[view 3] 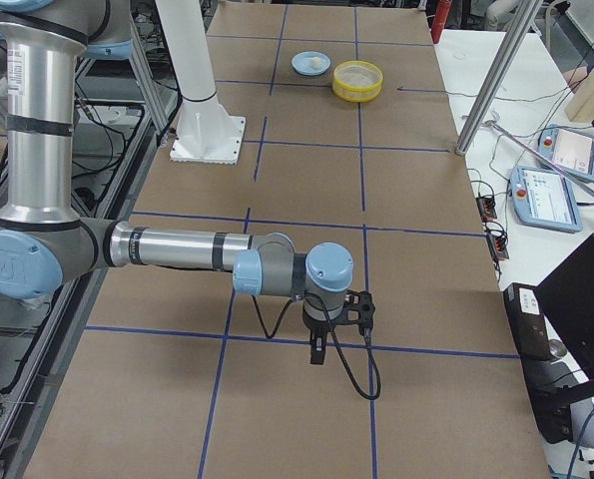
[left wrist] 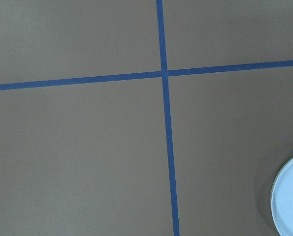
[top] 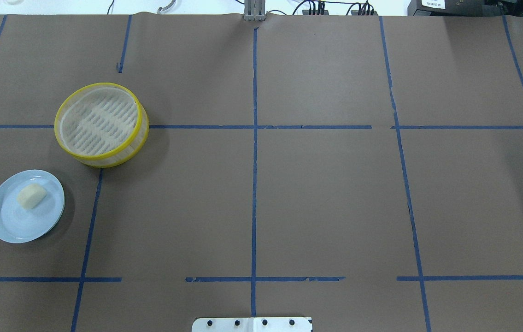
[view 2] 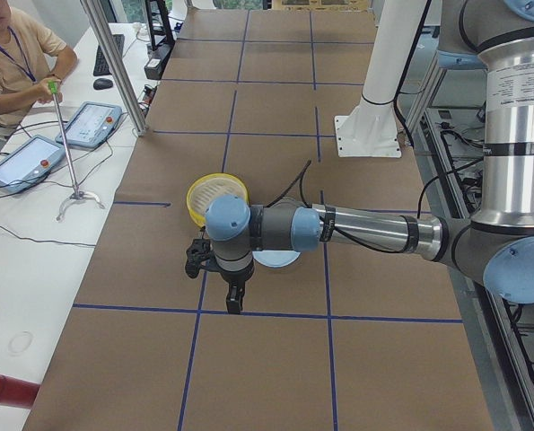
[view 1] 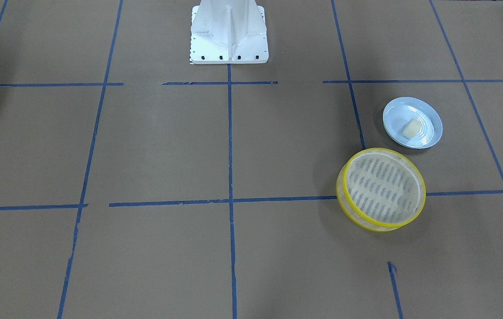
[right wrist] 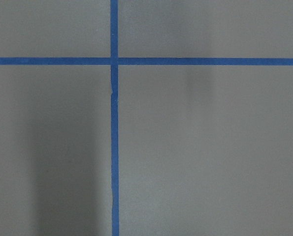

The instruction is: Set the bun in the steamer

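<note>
The bun lay on the plate, close beside the steamer. The left gripper hung well away from the steamer, and the right gripper was well apart from it. The right one was released; whether the left was clenched or released could not be told.

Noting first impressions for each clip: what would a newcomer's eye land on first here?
The steamer with its bright yellow rims stands out most, empty, on the robot's left side of the brown table. Beside it, nearer the robot's base, the small cream bun sits on a pale blue plate. In the left side view the left arm stretches out level above the table.
</note>
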Action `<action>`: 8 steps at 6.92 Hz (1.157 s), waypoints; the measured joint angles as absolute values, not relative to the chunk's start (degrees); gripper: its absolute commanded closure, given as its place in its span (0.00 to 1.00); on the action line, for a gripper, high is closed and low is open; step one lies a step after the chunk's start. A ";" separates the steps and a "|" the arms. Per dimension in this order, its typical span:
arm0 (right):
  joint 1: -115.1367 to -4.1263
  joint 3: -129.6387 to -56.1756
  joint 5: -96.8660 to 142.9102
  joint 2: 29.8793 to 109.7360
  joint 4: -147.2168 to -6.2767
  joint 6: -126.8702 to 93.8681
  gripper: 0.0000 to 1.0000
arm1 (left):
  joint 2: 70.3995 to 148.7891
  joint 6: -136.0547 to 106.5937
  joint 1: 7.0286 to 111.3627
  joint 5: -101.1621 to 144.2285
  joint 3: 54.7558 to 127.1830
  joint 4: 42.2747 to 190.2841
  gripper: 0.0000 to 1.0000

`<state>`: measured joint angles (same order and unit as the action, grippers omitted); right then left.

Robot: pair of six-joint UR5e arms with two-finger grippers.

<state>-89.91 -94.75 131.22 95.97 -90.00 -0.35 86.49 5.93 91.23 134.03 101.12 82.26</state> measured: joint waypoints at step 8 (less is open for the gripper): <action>-89.91 -94.75 131.22 95.98 -89.98 -0.35 0.00 | 84.70 3.34 84.01 143.64 100.08 102.38 0.04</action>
